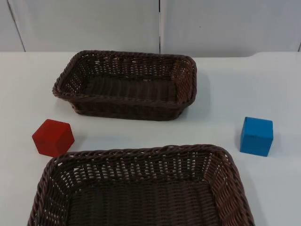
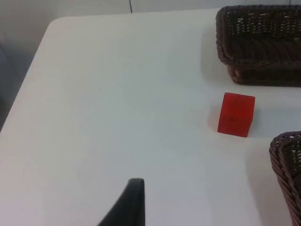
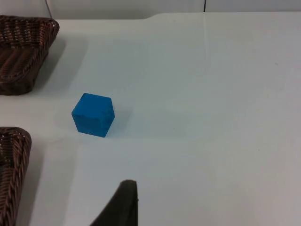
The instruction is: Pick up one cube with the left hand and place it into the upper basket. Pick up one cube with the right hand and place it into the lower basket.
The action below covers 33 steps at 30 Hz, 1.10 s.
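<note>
The upper basket (image 1: pixel 126 84), a dark brown woven tray, stands on the white table (image 1: pixel 263 84) towards the grey partition wall (image 1: pixel 94 23), and it serves here as the landmark. On the side away from the wall, apart from it across a strip of bare table, stands the lower basket (image 1: pixel 141 188) (same weave, seemingly larger). Neither basket has a cube in it. The red cube (image 1: pixel 53 137) rests on the table off the upper basket's left near corner, just beside the lower basket's far left corner. The blue cube (image 1: pixel 256 136) sits well out from the upper basket's right near corner, a little apart from the lower basket's right rim. The left gripper (image 2: pixel 127 207) shows one black fingertip above bare table, well apart from the red cube (image 2: pixel 236 114); whether it is wide or narrow I cannot tell. The right gripper (image 3: pixel 120 207) likewise shows one fingertip, apart from the blue cube (image 3: pixel 93 114), its spread not visible.
</note>
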### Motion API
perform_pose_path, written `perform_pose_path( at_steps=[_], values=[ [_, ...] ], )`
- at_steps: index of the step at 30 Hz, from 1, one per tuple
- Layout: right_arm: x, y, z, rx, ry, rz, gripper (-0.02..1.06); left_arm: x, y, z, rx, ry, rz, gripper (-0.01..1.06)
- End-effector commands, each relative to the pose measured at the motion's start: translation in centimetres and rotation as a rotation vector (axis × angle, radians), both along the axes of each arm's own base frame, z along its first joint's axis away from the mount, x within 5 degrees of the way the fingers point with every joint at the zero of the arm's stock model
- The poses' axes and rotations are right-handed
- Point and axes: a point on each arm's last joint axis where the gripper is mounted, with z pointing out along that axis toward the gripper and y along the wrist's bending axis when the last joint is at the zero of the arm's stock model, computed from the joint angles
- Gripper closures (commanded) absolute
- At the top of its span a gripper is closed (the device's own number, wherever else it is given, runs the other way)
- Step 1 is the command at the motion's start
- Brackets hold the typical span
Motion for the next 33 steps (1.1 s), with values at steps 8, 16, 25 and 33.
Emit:
perform_pose_path(
  at_steps=[8, 16, 25, 33],
  values=[
    [0.0, 0.0, 0.0, 0.006, -0.003, -0.003, 0.0, 0.1, -0.2, 1.3, -0.032, -0.06, -0.011, 0.0],
    [0.0, 0.0, 0.0, 0.006, -0.003, -0.003, 0.0, 2.7, 0.0, 2.3, -0.028, -0.072, 0.0, 0.0],
    [0.0, 0.0, 0.0, 0.006, -0.003, -0.003, 0.0, 6.7, 0.1, 2.5, -0.069, 0.006, -0.001, 0.0],
    [0.0, 0.0, 0.0, 0.006, -0.003, -0.003, 0.0, 8.8, 0.2, 2.3, -0.081, 0.037, 0.004, 0.0]
  ],
)
